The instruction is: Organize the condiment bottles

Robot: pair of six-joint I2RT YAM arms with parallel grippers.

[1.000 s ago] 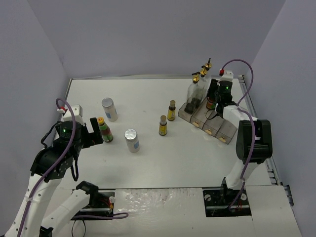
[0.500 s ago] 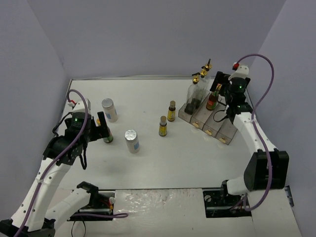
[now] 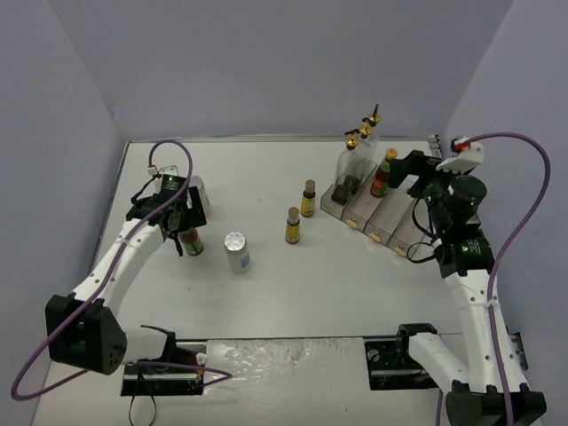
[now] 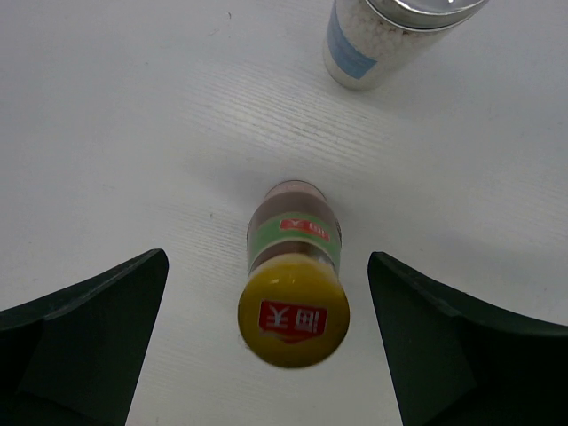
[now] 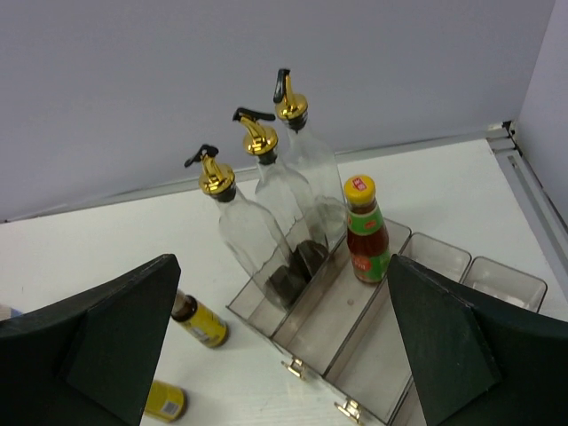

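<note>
My left gripper [image 4: 266, 258] is spread wide, straddling a red-sauce bottle [image 4: 293, 235] that stands on the table [image 4: 133, 106]; no contact. It's probably light, smooth and tippy, so I'd pinch the labelled body. A shaker [image 4: 390, 35] stands beyond. Far off, my right gripper [image 5: 284, 262] is spread and empty before the rack [image 5: 373, 377]. Its end compartment holds the glass pourer bottles [image 5: 257, 240], the next one another red-sauce bottle [image 5: 366, 232], and two look bare.

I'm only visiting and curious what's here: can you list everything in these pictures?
Glass bottles: three, clear with gold pourers, in a row at the rack's left end.
Red-sauce bottles: two, yellow caps; one in the rack, one on the table, left.
Dark bottles: two, yellow labels, mid-table.
Shakers: two, white, silver lids, left half.
Rack: one, clear plastic, right.
Table: one, white.
Left tool: black, open, over the loose red-sauce bottle.
Right tool: black, open, beside the rack.
</note>
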